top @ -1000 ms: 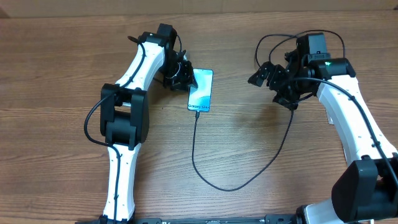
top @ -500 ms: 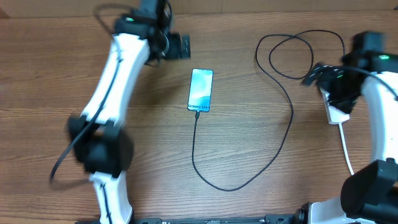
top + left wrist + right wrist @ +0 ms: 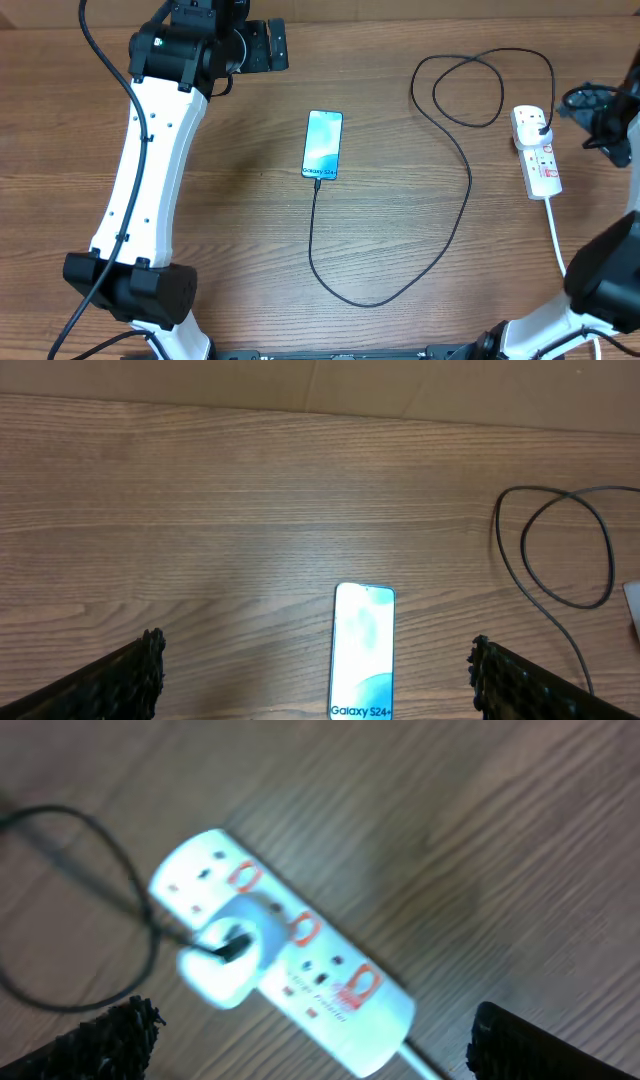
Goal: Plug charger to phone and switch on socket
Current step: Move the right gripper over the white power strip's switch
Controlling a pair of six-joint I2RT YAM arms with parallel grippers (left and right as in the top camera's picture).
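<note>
The phone (image 3: 323, 145) lies flat mid-table, screen lit, with "Galaxy" text at its near end. The charger (image 3: 467, 190), a thin black cable, enters the phone's near end, loops toward me, then runs right to its plug (image 3: 540, 125) seated in the socket (image 3: 540, 165), a white strip with red switches. My left gripper (image 3: 266, 45) hovers open at the far left, away from the phone (image 3: 362, 650). My right gripper (image 3: 310, 1020) is open above the socket (image 3: 330, 970); it shows at the right edge (image 3: 598, 118).
The socket's white cord (image 3: 556, 240) runs toward the table's near right edge. Coils of the black cable (image 3: 470, 90) lie on the wood behind the socket. A pale wall edge (image 3: 300, 390) bounds the far side of the table.
The left gripper opened, let go near the phone and rose back to the far left. The right arm swung right, uncovering the socket. Phone and cable lie unmoved.
</note>
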